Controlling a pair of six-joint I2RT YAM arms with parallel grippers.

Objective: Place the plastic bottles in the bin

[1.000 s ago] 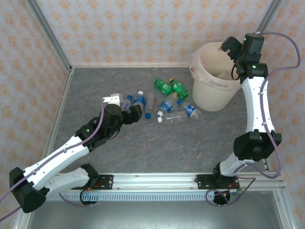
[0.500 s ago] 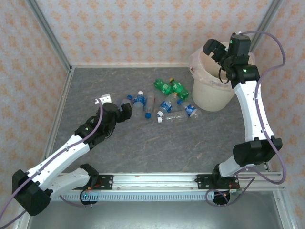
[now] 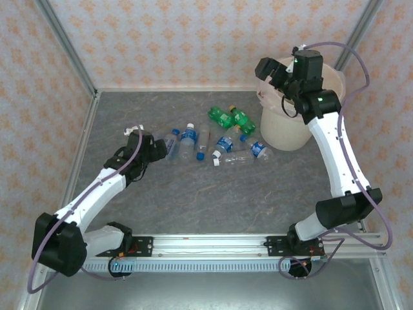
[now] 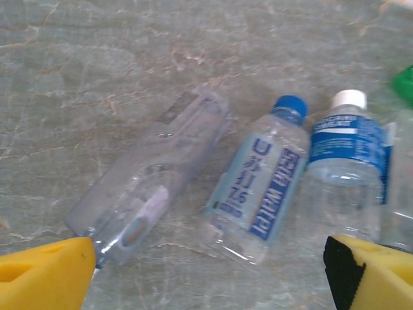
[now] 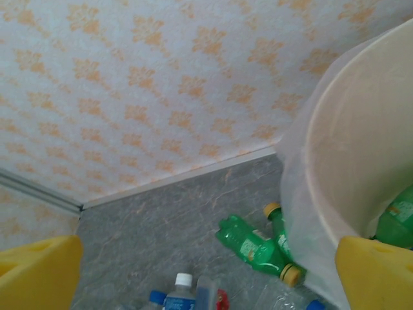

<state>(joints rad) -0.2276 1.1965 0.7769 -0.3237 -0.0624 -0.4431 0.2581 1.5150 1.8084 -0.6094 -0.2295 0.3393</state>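
— Where do the bottles [image 3: 219,145] lie against my left gripper [image 3: 161,148]?
— I see them loose in a cluster on the grey table [image 3: 193,200], just left of the bin [image 3: 290,132]. The left gripper sits at the cluster's left end, fingers spread wide, gripping nothing.
— My left wrist view adds detail. A label-less clear bottle [image 4: 151,194], a blue-capped bottle [image 4: 264,194] and a white-capped bottle [image 4: 345,161] lie side by side just ahead of the yellow fingers [image 4: 39,274].
— And my right gripper [image 3: 268,70]?
— Wide apart too, and empty, up by the bin's left rim. Its wrist view shows me a green bottle [image 5: 395,223] inside the smooth cream bin. A thin clear liner [image 5: 293,194] hangs outside it, and two green bottles [image 5: 251,244] lie on the marbled table below.
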